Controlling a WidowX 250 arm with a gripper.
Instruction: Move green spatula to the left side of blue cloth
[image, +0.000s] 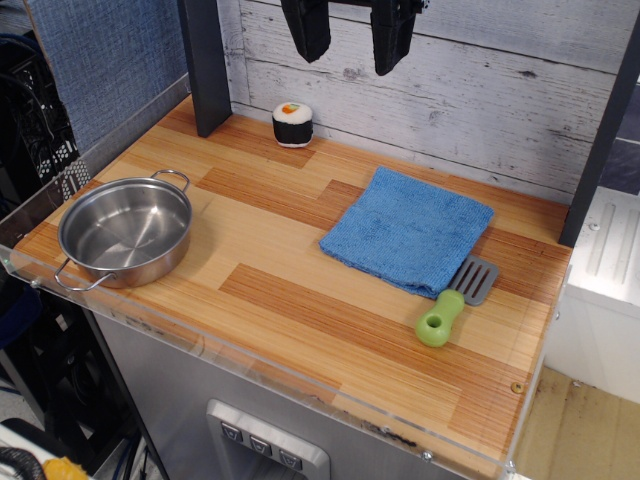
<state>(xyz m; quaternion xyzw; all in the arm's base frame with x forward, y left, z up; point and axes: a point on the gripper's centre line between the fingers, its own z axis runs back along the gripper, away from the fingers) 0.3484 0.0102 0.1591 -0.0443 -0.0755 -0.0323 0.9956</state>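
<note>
The green spatula (452, 303) lies on the wooden table near the front right. Its lime-green handle points toward the front edge and its grey slotted head touches the right front edge of the blue cloth (408, 229). The blue cloth lies flat, right of the table's middle. My gripper (350, 45) hangs high at the top of the view, well above and behind the cloth. Its two black fingers are apart and hold nothing.
A steel pan with two handles (126, 232) sits at the left front. A toy sushi roll (292, 124) stands at the back by a dark post (207, 65). A grey plank wall closes the back. A clear rim (300, 370) edges the front.
</note>
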